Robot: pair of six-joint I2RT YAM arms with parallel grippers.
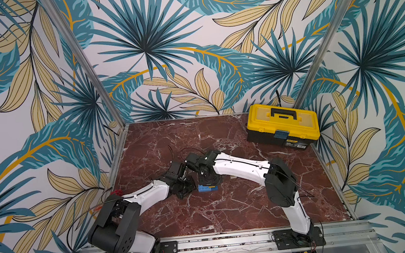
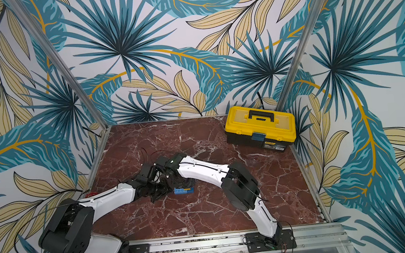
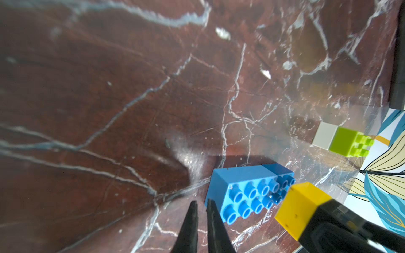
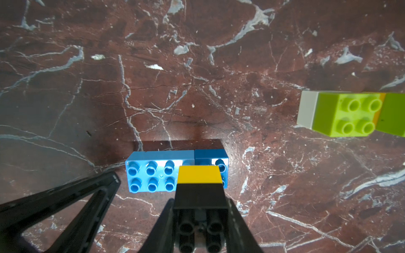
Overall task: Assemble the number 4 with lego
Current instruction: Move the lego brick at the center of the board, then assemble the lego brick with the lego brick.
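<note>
A long light-blue brick lies studs-up on the marble, with a dark-blue square brick butted against its end; both top views show this pair. My right gripper is shut on a black brick with a yellow brick stuck to its far end. The yellow end hangs over the joint between the two blue bricks. My left gripper is beside the light-blue brick's free end, its tips a narrow gap apart with nothing between them. A lime-green and white stack stands upright farther off.
A yellow-and-black toolbox stands shut at the back right corner of the table. Both arms meet near the table's middle, wrists close together. Patterned walls and metal rails border the marble surface.
</note>
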